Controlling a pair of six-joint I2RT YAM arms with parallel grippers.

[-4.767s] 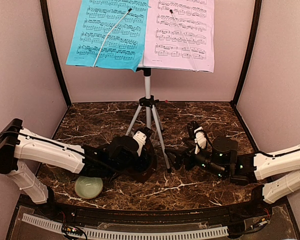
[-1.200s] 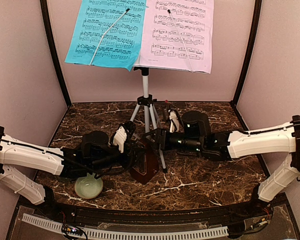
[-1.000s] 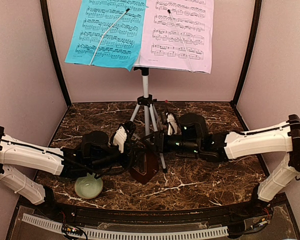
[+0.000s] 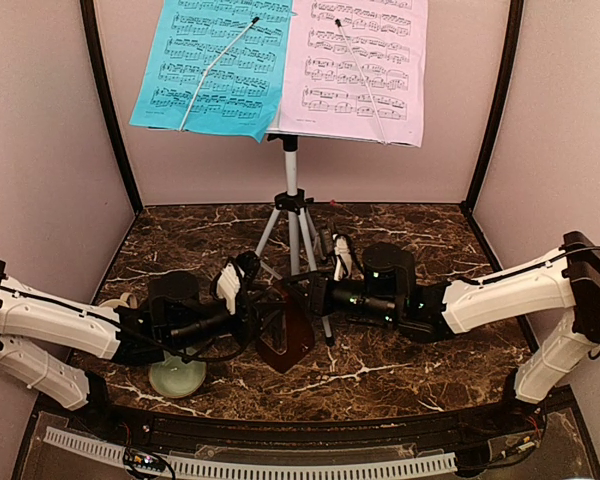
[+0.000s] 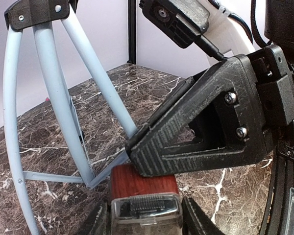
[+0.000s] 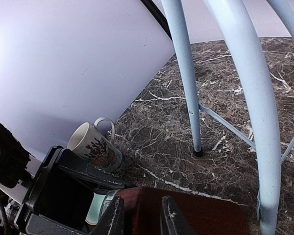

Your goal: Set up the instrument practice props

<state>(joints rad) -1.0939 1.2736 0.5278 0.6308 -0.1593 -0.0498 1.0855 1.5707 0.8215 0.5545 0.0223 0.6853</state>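
The silver tripod music stand [image 4: 293,215] stands at the back centre, its legs [image 5: 54,98] close by in the left wrist view. A blue page [image 4: 215,65] and a pink page [image 4: 360,70] rest side by side on its desk, each under a wire arm. The dark-red metronome [image 4: 285,335] hangs tilted in front of the tripod. My left gripper [image 5: 144,220] is shut on its clear-fronted end [image 5: 144,188]. From the right, my right gripper [image 6: 143,220] has its narrow jaws round the other end of the metronome [image 6: 196,215]; one of its black fingers [image 5: 196,142] lies over the red wood.
A pale green bowl [image 4: 177,377] sits near the front edge under my left arm. A beige patterned mug [image 6: 95,147] stands by the left wall, partly behind my left arm [image 4: 70,315]. A tripod leg [image 6: 186,83] plants its foot close behind the metronome.
The right gripper's jaws have narrowed onto the metronome. The left arm has drawn back a little to the left, and the mug now shows beside it.
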